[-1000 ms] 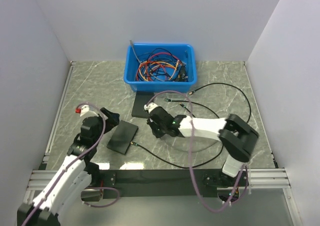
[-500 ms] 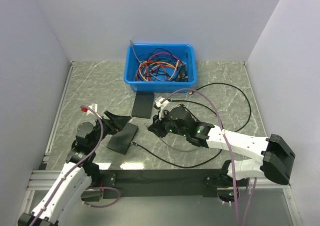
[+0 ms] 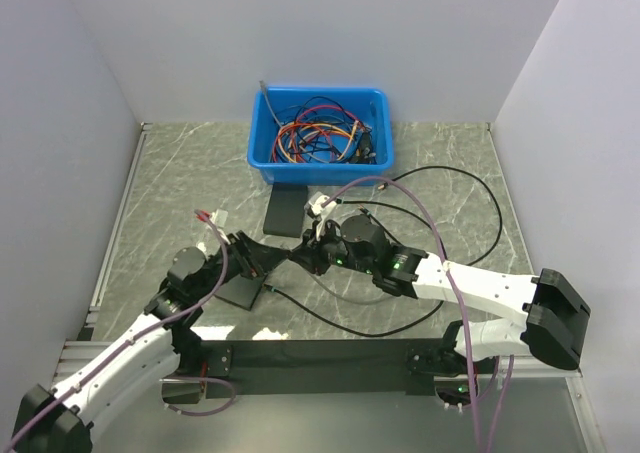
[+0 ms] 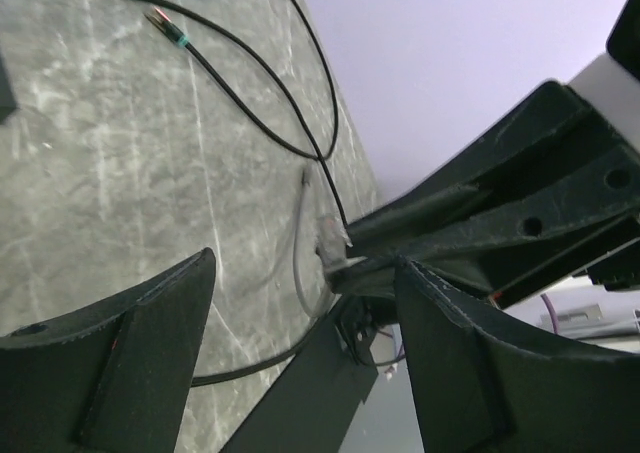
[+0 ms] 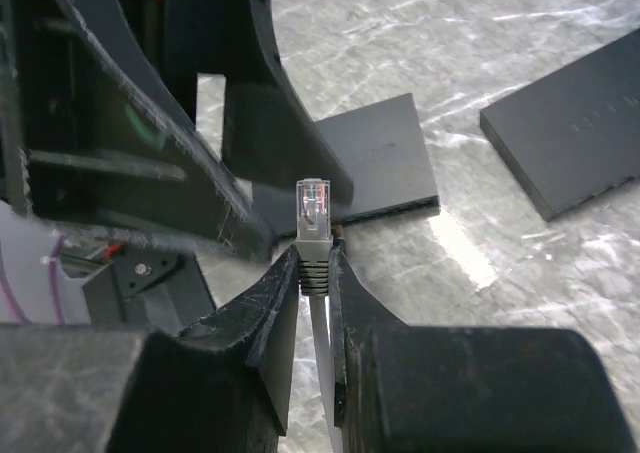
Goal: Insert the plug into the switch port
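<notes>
left arm swings in to meet the held plug

nearest the bases, the left gripper (image 3: 262, 260) has swung in from the left side of the table and now hangs over the switch (image 3: 238, 293), covering much of it from above. its fingers (image 4: 120, 343) stand wide apart with nothing between them, and they face the other arm.

just beyond, the right gripper (image 5: 313, 273) has barely moved in the last half second. it is closed tight on the boot of the plug (image 5: 313, 208), with the clear tip sticking out upright, off the table and close in front of the left fingers. the plug is near the switch but in no port.

judging by this, a handover or a two-handed steadying is being set up, and insertion has not begun.

further back lie a loose black cable (image 3: 340, 323), a second flat black box (image 3: 285, 211), and the blue bin (image 3: 256, 138) of tangled wires, all unchanged.
</notes>
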Available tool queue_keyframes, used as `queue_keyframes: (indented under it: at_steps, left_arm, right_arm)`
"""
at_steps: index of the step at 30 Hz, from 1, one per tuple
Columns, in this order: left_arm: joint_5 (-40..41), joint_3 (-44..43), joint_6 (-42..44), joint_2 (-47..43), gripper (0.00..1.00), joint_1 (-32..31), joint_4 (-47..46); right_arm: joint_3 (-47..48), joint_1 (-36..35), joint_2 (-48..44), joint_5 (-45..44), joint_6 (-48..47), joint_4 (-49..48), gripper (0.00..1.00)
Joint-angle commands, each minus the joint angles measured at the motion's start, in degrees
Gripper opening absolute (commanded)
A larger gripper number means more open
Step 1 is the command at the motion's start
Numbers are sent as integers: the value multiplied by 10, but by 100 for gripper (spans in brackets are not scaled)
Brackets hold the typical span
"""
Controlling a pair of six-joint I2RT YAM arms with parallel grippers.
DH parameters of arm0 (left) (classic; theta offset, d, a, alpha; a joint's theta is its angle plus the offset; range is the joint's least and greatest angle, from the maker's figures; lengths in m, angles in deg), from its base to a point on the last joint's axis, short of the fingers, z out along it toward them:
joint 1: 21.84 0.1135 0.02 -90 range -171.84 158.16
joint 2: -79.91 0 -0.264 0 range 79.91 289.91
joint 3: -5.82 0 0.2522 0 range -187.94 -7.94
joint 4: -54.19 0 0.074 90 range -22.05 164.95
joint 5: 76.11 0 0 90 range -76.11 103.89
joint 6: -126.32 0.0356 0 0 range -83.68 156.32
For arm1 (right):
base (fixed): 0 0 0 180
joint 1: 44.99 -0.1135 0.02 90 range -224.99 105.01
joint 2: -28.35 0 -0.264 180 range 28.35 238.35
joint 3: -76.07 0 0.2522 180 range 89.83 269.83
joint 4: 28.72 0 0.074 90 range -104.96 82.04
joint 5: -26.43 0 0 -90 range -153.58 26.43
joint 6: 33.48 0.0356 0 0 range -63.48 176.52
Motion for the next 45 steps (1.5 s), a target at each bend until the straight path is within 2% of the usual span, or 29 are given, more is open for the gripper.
queue_keyframes:
  at_steps: [1, 9, 12, 17, 21, 28, 32, 38, 42, 45]
  left_arm:
    - [23, -5, -7, 24, 77, -32, -66]
    - [78, -20, 5, 46, 72, -62, -52]
    - [126, -40, 21, 24, 71, -61, 22]
    - [211, -62, 57, -40, 81, -62, 138]
    - [267, -70, 70, -29, 85, -60, 211]
    - [364, -92, 79, 21, 90, -55, 253]
    - [374, -106, 89, 54, 91, -31, 266]
    - [332, -88, 123, 71, 92, 67, 228]
    - [285, -70, 123, 110, 92, 132, 159]
    - [266, -64, 127, 149, 91, 155, 123]
  right_arm:
    - [9, -8, -4, 6, 4, -36, 0]
    - [-6, -18, -12, 9, 4, -44, 0]
    - [-12, -22, -10, -1, -1, -30, 0]
    - [-38, -23, -16, -62, 11, -10, 0]
    - [-43, -20, -10, -119, 22, 17, 0]
    - [-32, -20, 29, -130, 27, 55, 0]
    - [-23, -23, 46, -113, 23, 60, 0]
    - [18, -25, 83, -113, -1, 98, 0]
    - [48, -24, 126, -107, -21, 110, 0]
    - [78, -23, 167, -102, -32, 118, 0]
